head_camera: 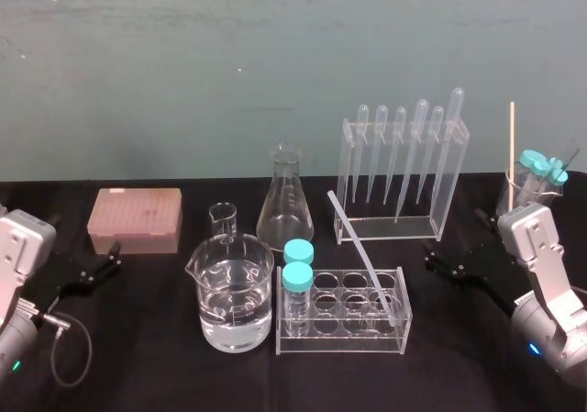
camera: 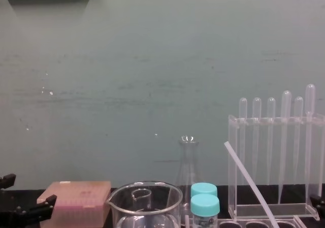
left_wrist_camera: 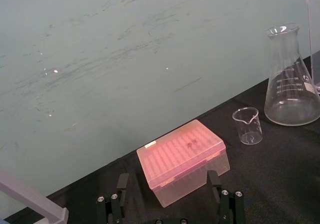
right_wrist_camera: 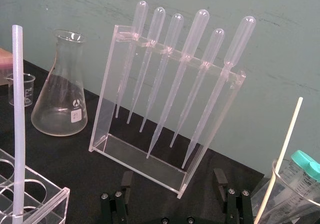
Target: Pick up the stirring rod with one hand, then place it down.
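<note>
The stirring rod is a thin translucent-white stick. It leans diagonally with its lower end in the clear tube rack at the table's centre. It also shows in the right wrist view and the chest view. My right gripper hovers open just right of that rack, apart from the rod, its fingers spread with nothing between them. My left gripper rests open at the table's left, in front of the pink box, and its fingers are empty.
A water-filled beaker and two blue-capped tubes stand left of the rod. Behind are a small beaker, a conical flask, a pink tip box and a pipette rack. A beaker of capped tubes with a wooden stick sits far right.
</note>
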